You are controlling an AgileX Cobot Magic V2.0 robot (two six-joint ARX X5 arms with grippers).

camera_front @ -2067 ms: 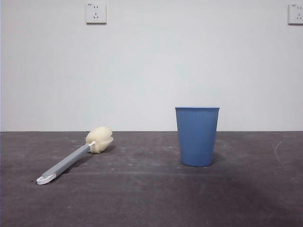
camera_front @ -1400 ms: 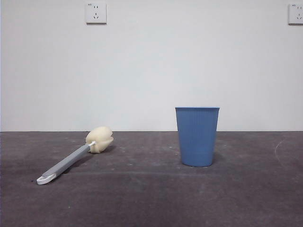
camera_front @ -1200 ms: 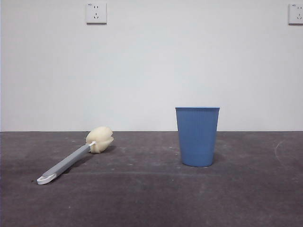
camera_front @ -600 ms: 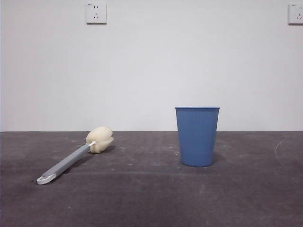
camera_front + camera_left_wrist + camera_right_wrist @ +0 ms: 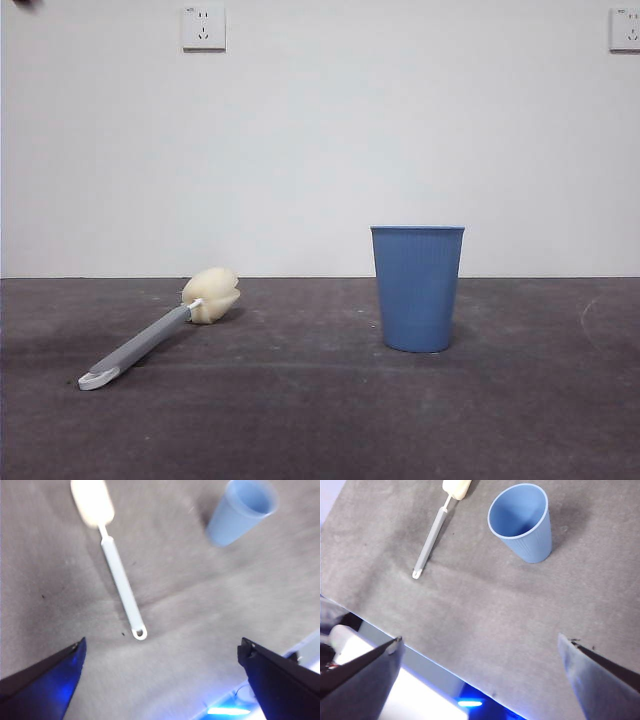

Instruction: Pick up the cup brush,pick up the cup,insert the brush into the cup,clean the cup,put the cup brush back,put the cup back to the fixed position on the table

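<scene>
The cup brush lies flat on the dark table at the left, its cream sponge head toward the wall and its white loop nearest the camera. The blue ribbed cup stands upright to its right, empty. High above the table, my left gripper hangs open over the brush, with the cup off to one side. My right gripper is also open and high, looking down on the cup and brush. Neither gripper touches anything.
A white wall with two sockets stands behind the table. The table's near edge shows in the right wrist view. A black arm tip sits in the front view's top left corner.
A black arm tip has come into the top left corner of the front view. The brush and cup have not moved.
</scene>
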